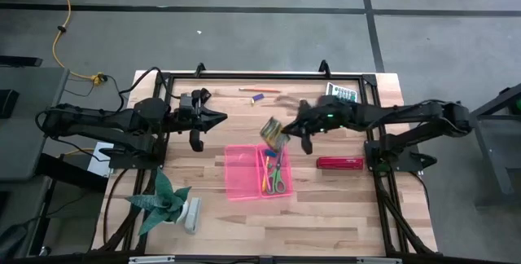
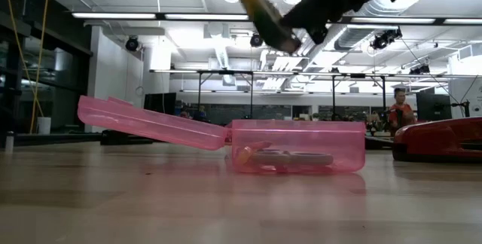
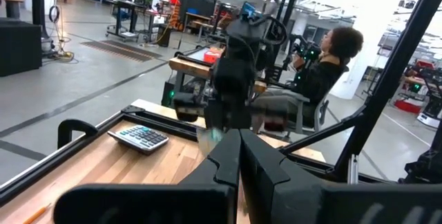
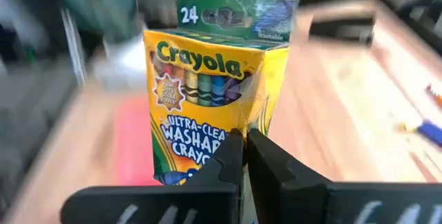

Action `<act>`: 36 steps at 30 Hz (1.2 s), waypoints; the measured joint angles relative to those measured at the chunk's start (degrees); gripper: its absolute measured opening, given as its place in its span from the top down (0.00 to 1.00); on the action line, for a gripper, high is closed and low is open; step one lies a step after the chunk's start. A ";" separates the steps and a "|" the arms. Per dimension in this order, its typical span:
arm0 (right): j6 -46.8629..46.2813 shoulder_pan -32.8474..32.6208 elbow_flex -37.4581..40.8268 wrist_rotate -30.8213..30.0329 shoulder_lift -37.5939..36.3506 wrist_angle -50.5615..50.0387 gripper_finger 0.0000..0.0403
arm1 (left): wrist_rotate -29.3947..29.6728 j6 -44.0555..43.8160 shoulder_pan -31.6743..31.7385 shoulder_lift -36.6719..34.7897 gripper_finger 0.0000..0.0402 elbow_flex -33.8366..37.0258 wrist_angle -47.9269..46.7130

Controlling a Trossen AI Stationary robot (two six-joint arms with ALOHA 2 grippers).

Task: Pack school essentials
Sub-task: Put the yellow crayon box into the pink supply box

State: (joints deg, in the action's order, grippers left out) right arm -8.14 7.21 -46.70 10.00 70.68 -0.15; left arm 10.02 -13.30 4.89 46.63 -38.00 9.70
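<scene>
The wooden bench (image 1: 326,207) carries a pink case (image 1: 258,173) lying open near its middle, lid flat beside the tray. Inside the tray lie green-handled scissors (image 1: 279,181) and a few thin pens (image 1: 266,170) in yellow, orange and pink.

A potted plant (image 1: 163,203) stands at the near left corner of the bench, a red stapler (image 1: 339,163) lies just right of the case, and a calculator (image 1: 343,93) sits at the far edge, right of centre. A pencil (image 1: 259,90) and a small blue eraser (image 1: 257,98) lie at the far edge, well apart from the case.

The right gripper (image 1: 286,134) hangs in the air above the far right corner of the case, closed on a yellow-green crayon box (image 4: 214,99). The fingers pinch the box's lower end, so most of the box juts out beyond the fingertips. In the low view the box (image 2: 267,22) is tilted and well clear of the case beneath it.

The left gripper (image 1: 221,118) waits to the left of the case, off the bench surface, fingers closed on nothing.

A person (image 3: 324,65) sits beyond the bench.
</scene>
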 joint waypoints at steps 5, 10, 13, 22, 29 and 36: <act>12.81 0.24 -10.86 1.88 10.11 -19.31 1.00 | -0.02 -0.02 0.00 0.02 1.00 0.00 -0.01; 25.28 1.23 -19.96 2.66 20.21 -32.75 1.00 | 0.05 -0.02 0.00 0.02 1.00 0.00 -0.03; 30.27 1.30 -24.71 2.90 25.30 -36.42 1.00 | 0.05 -0.01 0.00 0.02 1.00 0.00 -0.21; 38.94 0.29 -34.45 5.60 34.01 -42.45 1.00 | 0.09 0.00 0.00 0.02 1.00 0.00 -0.93; 41.60 -0.58 -34.99 5.13 37.49 -46.98 1.00 | 0.12 0.00 0.02 0.02 1.00 0.00 -0.91; 39.82 -0.38 -34.99 2.39 37.61 -48.49 1.00 | 0.33 0.00 0.02 0.02 1.00 0.00 -0.91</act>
State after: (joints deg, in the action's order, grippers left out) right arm 31.68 6.83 -81.69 12.38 108.29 -48.64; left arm 10.35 -13.30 4.91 46.65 -38.00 8.80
